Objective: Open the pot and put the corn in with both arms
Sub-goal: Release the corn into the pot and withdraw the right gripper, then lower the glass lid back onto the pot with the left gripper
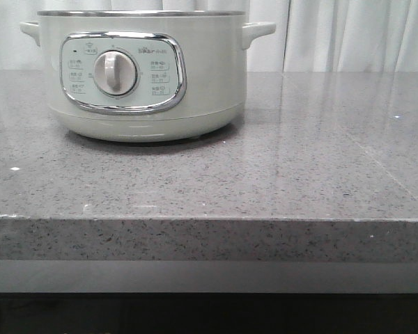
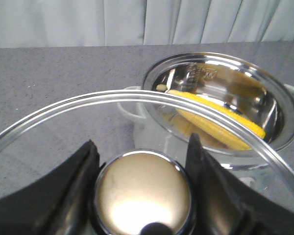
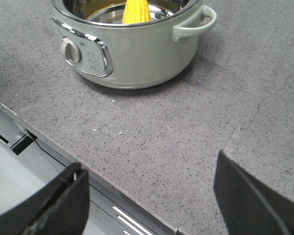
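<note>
The pale grey-green pot [image 1: 143, 73] stands uncovered at the back left of the grey counter, dial facing front. A yellow corn cob [image 2: 220, 120] lies inside its steel bowl, also showing as the corn [image 3: 135, 11] in the right wrist view above the pot [image 3: 137, 49]. My left gripper [image 2: 143, 193] is shut on the chrome knob [image 2: 143, 191] of the glass lid [image 2: 137, 98], held in the air beside the pot [image 2: 225, 103]. My right gripper [image 3: 149, 196] hangs open and empty over the counter's front edge. Neither gripper shows in the front view.
The grey speckled counter [image 1: 299, 167] stretches right of the pot, with its front edge [image 3: 112, 188] just under the right gripper. Pale curtains [image 1: 348, 35] hang behind the counter.
</note>
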`<state>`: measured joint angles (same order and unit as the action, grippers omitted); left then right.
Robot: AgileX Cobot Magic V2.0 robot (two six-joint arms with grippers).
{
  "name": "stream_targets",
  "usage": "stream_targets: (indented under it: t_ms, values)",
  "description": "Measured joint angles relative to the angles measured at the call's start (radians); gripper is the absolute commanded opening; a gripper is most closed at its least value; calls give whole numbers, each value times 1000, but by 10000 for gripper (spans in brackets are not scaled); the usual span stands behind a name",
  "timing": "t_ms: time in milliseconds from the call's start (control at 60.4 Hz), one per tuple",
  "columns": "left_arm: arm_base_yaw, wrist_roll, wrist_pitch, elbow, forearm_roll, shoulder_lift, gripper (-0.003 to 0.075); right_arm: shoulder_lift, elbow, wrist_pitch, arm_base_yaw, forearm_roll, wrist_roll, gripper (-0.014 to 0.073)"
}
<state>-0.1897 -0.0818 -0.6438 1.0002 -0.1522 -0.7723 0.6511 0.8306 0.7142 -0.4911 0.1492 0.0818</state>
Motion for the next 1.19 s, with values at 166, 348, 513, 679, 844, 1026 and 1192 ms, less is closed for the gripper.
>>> stream_targets:
  t_ms: [166,348,513,679,844,1026,1192]
  values:
    - [-15,-2,81,1,-55,-55,239,0,0,0,0,0,0,551]
    - [-100,-39,109,47,-57,-172,239,0,0,0,0,0,0,551]
    - [-201,-41,189,118,-64,-302,239,0,0,2,0,0,0,551]
    - [-249,-44,253,208,-67,-445,239,0,0,2,0,0,0,551]
    - [-251,-44,267,310,-70,-579,239,0,0,2,0,0,0,551]
    - [-253,-44,268,419,-70,-709,239,0,0,2,0,0,0,551]
    - [-253,-44,268,483,-70,-789,239,0,0,2,0,0,0,551]
